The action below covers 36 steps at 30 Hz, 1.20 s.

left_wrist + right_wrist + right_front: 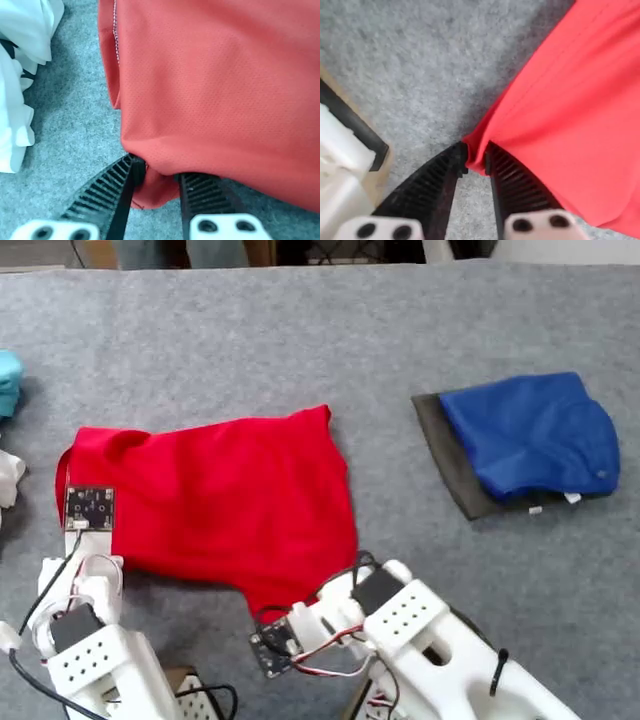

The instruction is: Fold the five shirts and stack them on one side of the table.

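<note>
Nearest me, I had the left fingers (116, 186) pinched on a near-edge fold of the red shirt (220, 495) and the right fingers (436, 182) clamped on its near corner. The shirt lay spread over the middle of the grey bench (300, 330), a white cloth (20, 75) near its left edge. Farther off to the right, well apart, I saw a folded blue shirt (530, 435) resting on a dark grey shirt (447, 455).

The blue shirt (530, 435) hides most of the dark shirt (457, 465).
</note>
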Tool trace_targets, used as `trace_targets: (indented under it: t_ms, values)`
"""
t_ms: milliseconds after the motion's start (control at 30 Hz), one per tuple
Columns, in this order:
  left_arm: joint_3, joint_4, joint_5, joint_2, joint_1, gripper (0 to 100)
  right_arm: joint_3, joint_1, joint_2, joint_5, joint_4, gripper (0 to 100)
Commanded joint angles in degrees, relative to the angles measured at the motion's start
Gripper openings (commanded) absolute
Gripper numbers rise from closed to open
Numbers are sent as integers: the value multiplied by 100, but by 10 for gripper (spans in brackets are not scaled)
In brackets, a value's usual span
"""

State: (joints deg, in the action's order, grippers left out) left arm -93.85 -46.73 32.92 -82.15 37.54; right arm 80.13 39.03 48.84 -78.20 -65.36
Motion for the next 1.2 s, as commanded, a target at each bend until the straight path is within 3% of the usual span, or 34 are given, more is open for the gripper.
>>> trace_targets:
  t_ms: [0,200,433,833,1167]
  values:
    - [40,62,-53,-44,48,122,-101,-70,-66,281,-9,56]
    - [40,62,-53,-44,48,122,-585,-44,-66,624,-422,64]
    - [40,53,-44,-44,48,122,-620,-35,-40,730,-897,276]
    - [31,70,-35,-44,48,122,-848,-44,-66,730,-1187,186]
    - [31,88,-35,-44,48,122,-1270,-70,-31,712,-1723,177]
